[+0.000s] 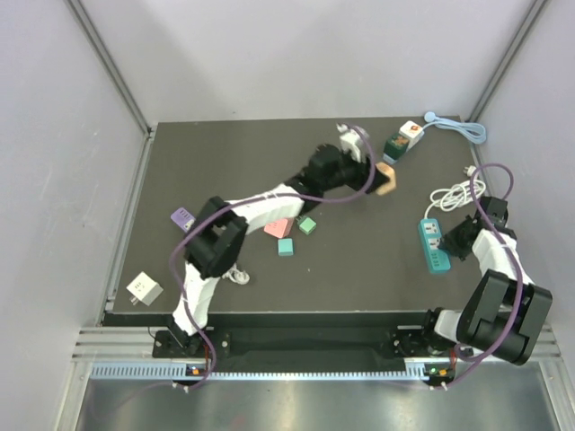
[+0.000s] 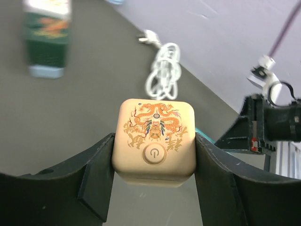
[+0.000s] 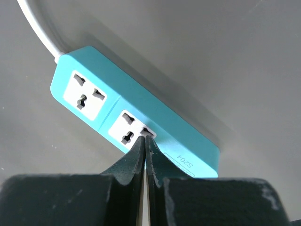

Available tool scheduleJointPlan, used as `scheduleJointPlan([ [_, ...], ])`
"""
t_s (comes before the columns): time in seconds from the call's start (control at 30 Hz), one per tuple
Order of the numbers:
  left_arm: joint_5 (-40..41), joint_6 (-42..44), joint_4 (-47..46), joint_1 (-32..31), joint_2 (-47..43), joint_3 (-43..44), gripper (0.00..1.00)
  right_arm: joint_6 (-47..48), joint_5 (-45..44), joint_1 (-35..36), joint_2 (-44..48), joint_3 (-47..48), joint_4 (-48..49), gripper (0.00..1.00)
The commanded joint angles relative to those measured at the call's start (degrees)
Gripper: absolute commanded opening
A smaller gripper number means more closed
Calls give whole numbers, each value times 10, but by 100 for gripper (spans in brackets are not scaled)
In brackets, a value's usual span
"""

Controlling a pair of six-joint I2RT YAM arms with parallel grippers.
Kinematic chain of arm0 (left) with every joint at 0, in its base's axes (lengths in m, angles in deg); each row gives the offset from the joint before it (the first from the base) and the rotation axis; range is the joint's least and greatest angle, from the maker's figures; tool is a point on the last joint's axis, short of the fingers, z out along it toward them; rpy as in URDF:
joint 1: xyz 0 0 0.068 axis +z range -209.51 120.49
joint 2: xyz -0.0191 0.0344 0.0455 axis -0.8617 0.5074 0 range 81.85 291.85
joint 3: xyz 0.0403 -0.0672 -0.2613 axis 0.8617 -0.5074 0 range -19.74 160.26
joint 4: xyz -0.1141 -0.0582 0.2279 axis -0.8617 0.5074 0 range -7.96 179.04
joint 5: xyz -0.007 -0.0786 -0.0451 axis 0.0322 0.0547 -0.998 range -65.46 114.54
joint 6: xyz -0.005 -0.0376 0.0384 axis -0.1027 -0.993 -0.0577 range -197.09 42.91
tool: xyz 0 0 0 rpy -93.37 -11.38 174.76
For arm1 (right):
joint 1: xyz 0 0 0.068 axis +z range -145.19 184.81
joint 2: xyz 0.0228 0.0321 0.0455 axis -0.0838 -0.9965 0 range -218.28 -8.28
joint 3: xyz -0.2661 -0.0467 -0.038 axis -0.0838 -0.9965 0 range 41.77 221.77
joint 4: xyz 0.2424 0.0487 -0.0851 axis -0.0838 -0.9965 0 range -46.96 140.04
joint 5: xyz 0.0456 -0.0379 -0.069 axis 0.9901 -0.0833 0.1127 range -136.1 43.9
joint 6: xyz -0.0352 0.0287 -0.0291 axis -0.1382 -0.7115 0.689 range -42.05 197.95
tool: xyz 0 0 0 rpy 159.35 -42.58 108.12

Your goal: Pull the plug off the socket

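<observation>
Pinching a cream, cube-shaped plug (image 2: 153, 123) between its two dark fingers, the left gripper (image 2: 154, 153) holds it out over the far middle of the table (image 1: 359, 269), well above the surface. The plug's top face carries an orange dragon print and a round power button. The teal power strip (image 3: 188, 139) lies well apart, near the right side. Both of its white sockets look empty, so the plug appears already free of it. The right gripper (image 3: 145, 141) has its fingers pressed together, with the tips resting on the strip at the nearer socket as if pinning it down.

Judging from this, what remains is to carry the plug away cleanly. That means an even squeeze on its two flat sides, a straight lift, and the strip held down until the plug is well clear. The underside of the plug is hidden.

Around them, a green-and-white adapter (image 1: 402, 142) stands just beyond the plug, with a pale blue cable (image 1: 458, 127) behind it. A coiled white cord (image 1: 458, 193) lies just beyond the strip — the likeliest thing to snag. Nearer the middle are a pink block (image 1: 277, 228) and two green blocks (image 1: 307, 224), and further left a purple block (image 1: 183, 216). A white cube (image 1: 144, 287) sits at the near left corner.
</observation>
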Motion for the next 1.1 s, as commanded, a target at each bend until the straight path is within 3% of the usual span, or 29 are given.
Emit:
scheduleJointPlan([
  [0.0, -17, -66, 88, 34, -85, -36, 0, 30, -77, -2, 6, -31, -1, 0],
  [0.13, 13, -34, 277, 64, -106, -3, 0, 37, -89, -2, 32, -20, -13, 0],
  [0.23, 87, 17, 460, 69, -97, 50, 0, 38, -89, 4, 46, -16, -19, 0],
  [0.37, 110, 37, 552, 69, -87, 80, 0, 40, -89, 12, 55, -14, -19, 0],
  [0.6, 82, 39, 567, 68, -91, 22, 0, 45, -110, 46, 84, 4, -20, 0],
  [0.8, 83, 32, 558, 64, -52, 29, 0, 40, -137, 100, 104, 32, -27, 0],
  [0.83, 86, 30, 566, 64, -44, 34, 7, 38, -137, 108, 106, 34, -28, 0],
  [1.03, 83, 32, 603, 64, 8, 77, 20, 16, -153, 186, 128, 43, -31, 0],
  [1.07, 83, 32, 608, 64, 11, 82, 27, 14, -158, 192, 130, 42, -30, 0],
])
